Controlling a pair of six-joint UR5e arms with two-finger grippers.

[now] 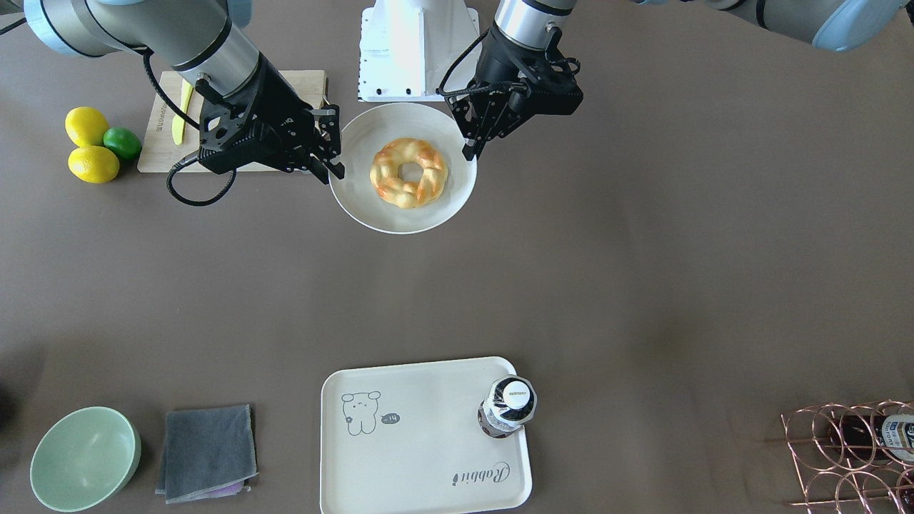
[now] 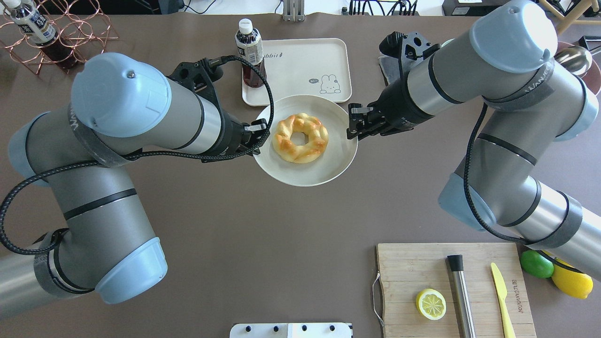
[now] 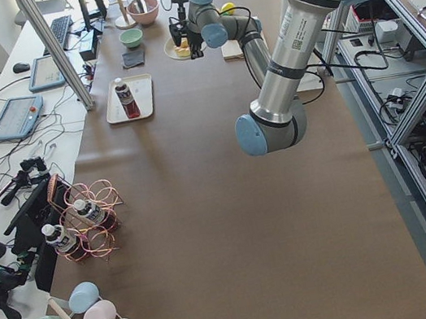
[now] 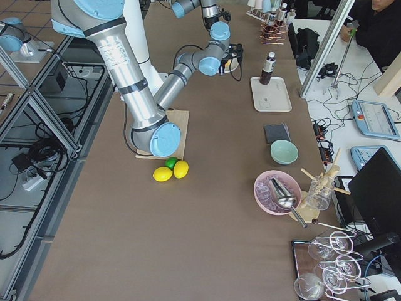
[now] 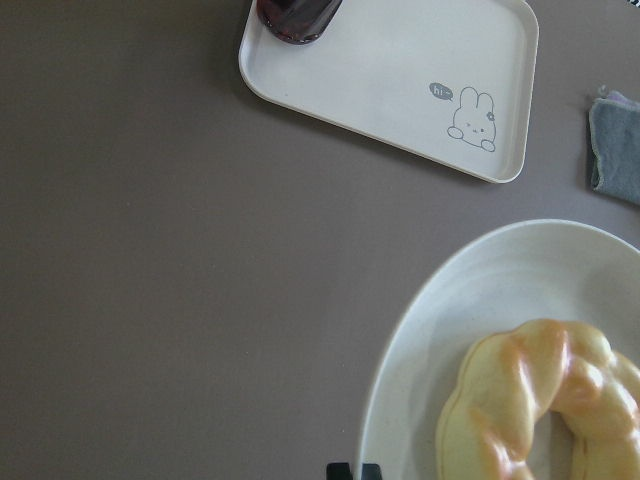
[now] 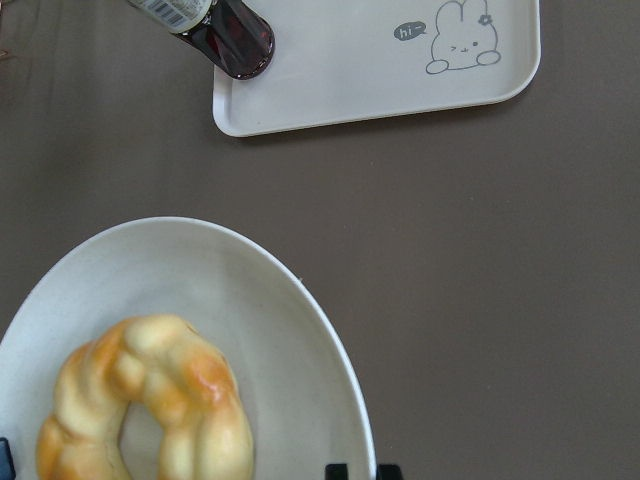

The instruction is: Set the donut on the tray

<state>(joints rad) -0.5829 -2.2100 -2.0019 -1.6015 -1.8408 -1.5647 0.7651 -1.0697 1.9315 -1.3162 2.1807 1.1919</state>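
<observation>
**Front view.** The donut [image 1: 408,173] lies flat on a round white plate [image 1: 357,203], hole facing up. The ring is close to round, so no clear long axis shows. It is not on the tray [image 1: 428,457], which sits well apart from the plate, toward the opposite edge of the table [image 1: 643,285]. The left claw [image 1: 471,148] is clenched on the plate's rim on one side. The right claw [image 1: 334,153] is closing on the opposite rim. The tray lies with its long side across the view. It carries one upright bottle [image 1: 508,405] near a corner, beside the "Rabbit" script. A green bowl [image 1: 84,457] and a folded grey cloth [image 1: 207,451] sit beside the tray. A wire rack [image 1: 821,457] holds a second bottle [image 1: 889,430].

**Overhead view.** The plate hangs between the two claws, and its far rim overlaps the tray's near edge as seen from here. A cutting board [image 2: 413,267] carries a lemon half [image 2: 431,304], a metal rod [image 2: 460,295] and a yellow knife [image 2: 501,295]. A lime [image 2: 536,264] and a lemon [image 2: 572,283] lie just beside the board.

**Left side view.** The plate and both claws are small and far off, so grip detail cannot be told.

**Right side view.** A pink bowl [image 4: 269,188] holds a metal scoop [image 4: 285,200].

**Left wrist view.** The plate rim and part of the donut fill the lower right. The tray, with its rabbit drawing, lies beyond.

**Right wrist view.** The plate rim runs down between the two fingertips [image 6: 336,471] at the bottom edge.
</observation>
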